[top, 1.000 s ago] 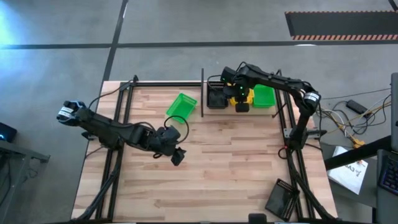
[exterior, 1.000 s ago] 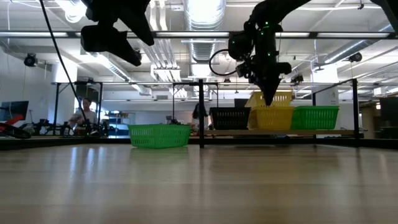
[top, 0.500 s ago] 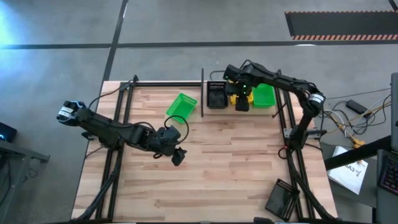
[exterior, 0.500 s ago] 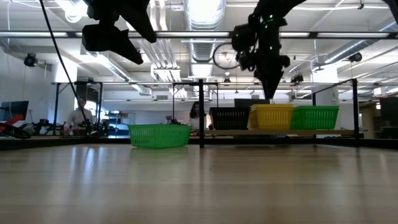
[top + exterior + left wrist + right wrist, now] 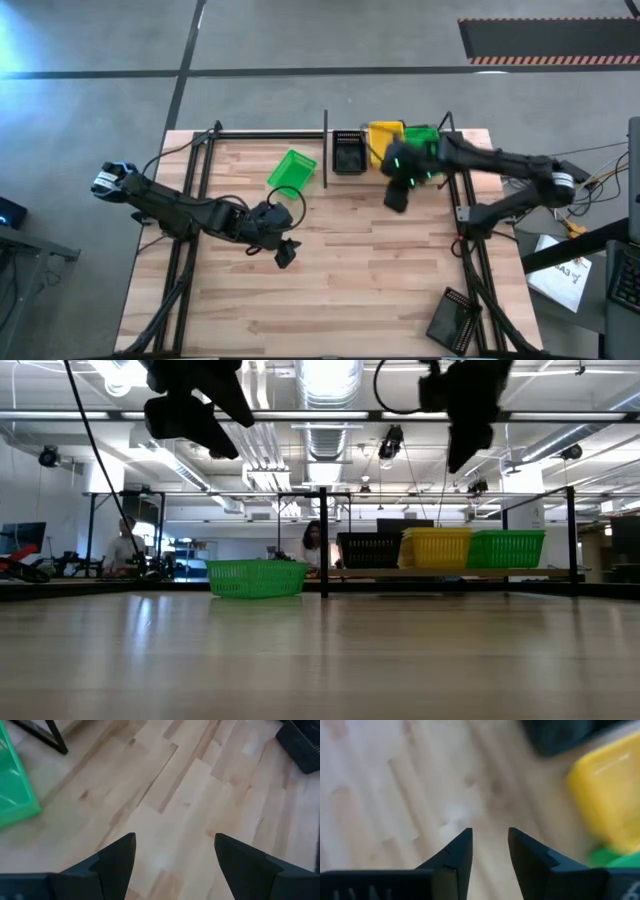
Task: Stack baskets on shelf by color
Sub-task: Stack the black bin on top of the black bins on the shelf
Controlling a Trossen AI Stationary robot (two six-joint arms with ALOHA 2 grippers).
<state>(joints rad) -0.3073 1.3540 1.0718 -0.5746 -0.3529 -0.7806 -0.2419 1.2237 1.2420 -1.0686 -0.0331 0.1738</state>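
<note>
Yellow basket [image 5: 383, 134] on shelf [image 5: 450, 571], right end effector [image 5: 395, 200] empty

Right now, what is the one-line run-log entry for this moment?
right end effector: open, empty, above table | yellow mesh plastic basket: on pale wooden shelf | left end effector: open, mid-table

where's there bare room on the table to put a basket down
The near half of the tabletop is bare, bordered by the left gripper and a black basket at its corner. The shelf is crowded.
</note>
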